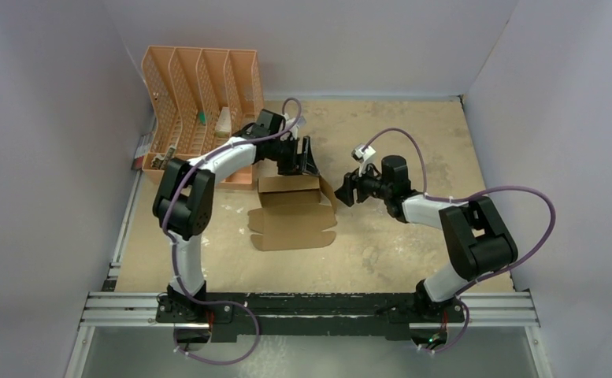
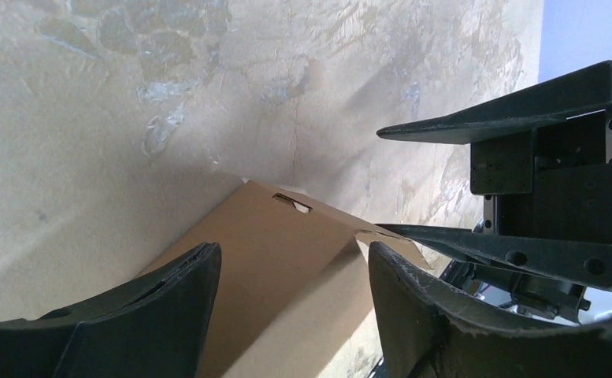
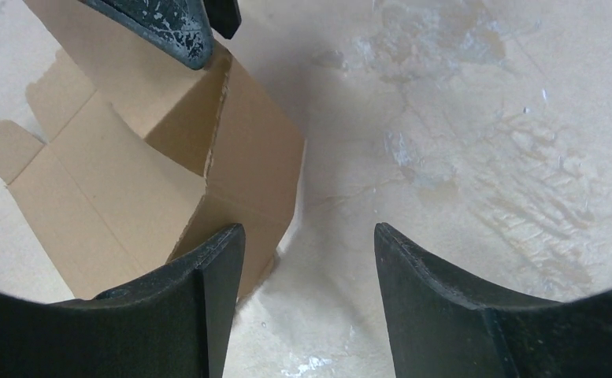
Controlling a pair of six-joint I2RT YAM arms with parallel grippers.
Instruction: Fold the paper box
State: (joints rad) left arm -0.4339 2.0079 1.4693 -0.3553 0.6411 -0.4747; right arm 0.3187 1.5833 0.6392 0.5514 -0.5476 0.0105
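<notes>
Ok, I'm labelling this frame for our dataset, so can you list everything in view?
paper box: one, brown cardboard, mid-table, partly folded with its far end raised
file organiser: one, orange slotted plastic, far-left corner, small items in its slots
table: one, worn tan surface
walls: white, on three sides
rail: one, silver, near edge
cables: purple, looping along each arm
left arm: white and black, reaching to the box's far edge
right arm: white and black, right of the box
left end effector: black, open
right end effector: black, open
</notes>
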